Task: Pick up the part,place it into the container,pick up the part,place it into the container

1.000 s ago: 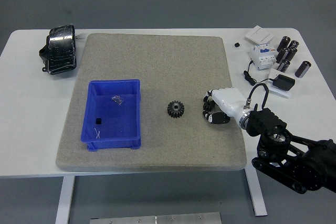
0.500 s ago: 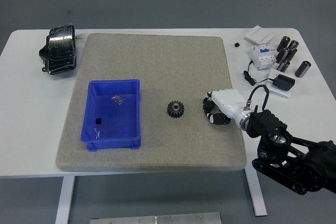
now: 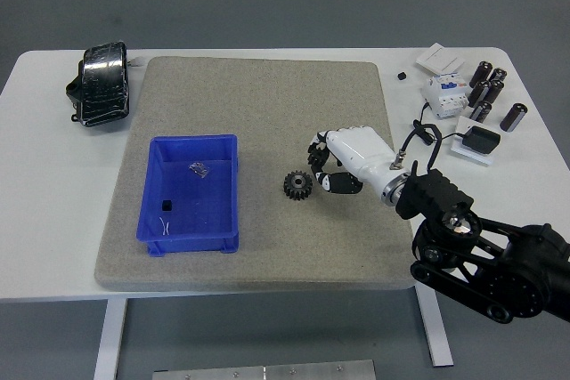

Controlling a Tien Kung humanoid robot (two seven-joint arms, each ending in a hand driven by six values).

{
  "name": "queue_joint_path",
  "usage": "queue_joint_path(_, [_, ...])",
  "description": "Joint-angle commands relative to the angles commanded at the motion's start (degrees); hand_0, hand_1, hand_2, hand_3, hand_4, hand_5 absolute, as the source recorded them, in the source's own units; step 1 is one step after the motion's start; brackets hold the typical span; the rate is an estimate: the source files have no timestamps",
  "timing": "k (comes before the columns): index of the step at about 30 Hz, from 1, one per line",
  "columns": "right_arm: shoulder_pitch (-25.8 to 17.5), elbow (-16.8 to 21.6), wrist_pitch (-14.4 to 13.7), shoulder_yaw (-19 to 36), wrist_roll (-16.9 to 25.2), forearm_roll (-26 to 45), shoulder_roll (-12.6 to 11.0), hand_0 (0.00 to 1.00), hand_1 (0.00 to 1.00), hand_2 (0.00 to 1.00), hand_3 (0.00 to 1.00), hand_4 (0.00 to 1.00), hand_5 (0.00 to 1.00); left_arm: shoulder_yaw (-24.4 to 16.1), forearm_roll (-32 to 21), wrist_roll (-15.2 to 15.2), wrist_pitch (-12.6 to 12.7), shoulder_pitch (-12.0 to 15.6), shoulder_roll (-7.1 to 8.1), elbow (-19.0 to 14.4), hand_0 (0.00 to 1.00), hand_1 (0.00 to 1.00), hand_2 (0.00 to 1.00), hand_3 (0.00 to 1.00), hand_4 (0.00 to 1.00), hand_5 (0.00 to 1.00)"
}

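Note:
A small black gear (image 3: 298, 186) lies flat on the grey mat (image 3: 267, 113), a little right of the blue container (image 3: 192, 193). The container holds a small clear bag and a tiny black piece. My right hand (image 3: 326, 166), white with black fingers, hovers just right of the gear with its fingers curled around a second small black gear. A short gap separates the fingertips from the gear on the mat. Its black arm runs off to the lower right corner. My left arm does not show.
A black wrapped bundle (image 3: 100, 83) lies at the table's far left. At the far right stand several dark cylinders (image 3: 489, 91), a white breaker unit (image 3: 444, 93), a black adapter (image 3: 479, 141) with a cable and white boxes (image 3: 439, 59).
My right hand has moved left and slightly up across the mat, from near its right edge to just beside the gear. The gear on the mat and container have not moved.

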Motion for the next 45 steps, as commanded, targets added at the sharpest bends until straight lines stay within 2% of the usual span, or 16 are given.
queue_joint_path(3, [2.1,2.1,-1.1,-1.9,0.2,-0.6,2.2,0.283,0.421,0.452,0.611,0.569,0.011,-0.3,0.4,0.2,-0.1,0.0,0.01,0.0,0.694,0.678,0.661,0.581,0.727,0.293])
queue_joint_path(7, [5.1,2.2,-2.4,-6.2,0.6,-1.7,6.0,0.283,0.421,0.452,0.611,0.569,0.011,-0.5,0.8,0.3,-0.1,-0.1,0.02,-0.1,0.694,0.678,0.661,0.581,0.727,0.293])
queue_joint_path(8, [5.9,1.8,-2.6,-7.4,0.6,-2.2,7.1,0.299,0.444,0.493,0.627,0.580,0.002,-0.5,0.8,0.3,-0.1,-0.1,0.03,-0.1,0.694,0.678,0.661,0.581,0.727,0.293])
queue_joint_path(12, [8.3,-0.4,-3.3,-12.1,0.5,-3.6,10.5,0.299,0.444,0.493,0.627,0.580,0.002,-0.6,1.0,0.4,-0.1,-0.1,0.06,-0.1,0.694,0.678,0.661,0.581,0.727,0.293])
queue_joint_path(14, [9.1,-1.5,-3.5,-14.1,0.5,-3.7,11.6,0.306,0.468,0.533,0.639,0.571,0.009,-0.7,1.2,0.4,-0.1,-0.1,0.09,-0.1,0.694,0.678,0.661,0.580,0.727,0.294])
queue_joint_path(19, [10.1,-4.4,-3.7,-17.8,0.6,-3.2,14.1,0.306,0.468,0.533,0.639,0.571,0.009,-1.3,1.9,0.6,-0.2,-0.1,0.11,-0.1,0.694,0.678,0.661,0.580,0.727,0.294])
queue_joint_path(20, [10.1,-4.8,-3.5,-18.0,0.5,-3.1,14.5,0.300,0.481,0.571,0.655,0.529,0.101,-1.6,2.2,0.7,-0.2,-0.1,0.08,-0.1,0.694,0.676,0.662,0.580,0.728,0.297])
queue_joint_path(22, [9.9,-5.8,-3.1,-18.1,0.3,-2.8,15.3,0.300,0.481,0.571,0.655,0.529,0.101,-2.2,2.7,0.9,-0.2,-0.2,0.03,-0.1,0.694,0.676,0.662,0.580,0.728,0.297])
queue_joint_path(25, [9.9,-6.7,-2.6,-17.9,0.1,-2.4,15.8,0.300,0.481,0.571,0.655,0.529,0.101,-2.7,3.3,1.1,-0.2,-0.1,0.00,-0.1,0.694,0.676,0.662,0.580,0.728,0.297])
queue_joint_path(26, [10.0,-6.9,-2.5,-18.0,0.0,-2.3,15.9,0.305,0.519,0.688,0.678,0.536,0.320,-2.8,3.4,1.2,-0.2,-0.1,0.00,-0.1,0.694,0.677,0.661,0.580,0.728,0.297])
queue_joint_path(31, [10.2,-7.0,-0.9,-18.3,-0.8,-2.0,16.1,0.305,0.519,0.688,0.678,0.536,0.320,-2.9,3.6,1.3,-0.2,-0.2,0.04,-0.1,0.694,0.677,0.661,0.580,0.728,0.297])
queue_joint_path(32, [10.1,-6.9,-0.6,-18.3,-0.9,-1.9,16.2,0.344,0.600,0.801,0.736,0.762,0.387,-2.9,3.5,1.3,-0.2,-0.2,0.04,-0.2,0.694,0.677,0.661,0.579,0.727,0.297])
queue_joint_path(37, [10.0,-6.4,0.2,-18.1,-1.0,-1.2,16.4,0.344,0.600,0.801,0.736,0.762,0.387,-2.7,3.3,1.3,-0.3,-0.2,0.05,-0.2,0.694,0.677,0.661,0.579,0.727,0.297])
queue_joint_path(38, [10.0,-6.4,0.3,-18.0,-1.0,-1.1,16.5,0.362,0.622,0.822,0.805,0.845,0.398,-2.7,3.3,1.3,-0.2,-0.2,0.04,-0.2,0.694,0.678,0.661,0.580,0.727,0.296])
queue_joint_path(42, [9.4,-6.1,-0.2,-17.0,-0.9,-0.3,16.5,0.362,0.622,0.822,0.805,0.845,0.398,-2.8,3.4,1.4,-0.2,-0.1,0.00,-0.2,0.694,0.678,0.661,0.580,0.727,0.296])
queue_joint_path(45, [8.0,-4.8,-1.5,-14.3,0.0,2.5,16.0,0.361,0.621,0.812,0.801,0.821,0.387,-2.9,3.4,1.4,-0.2,-0.1,-0.10,-0.2,0.694,0.677,0.661,0.580,0.728,0.296])
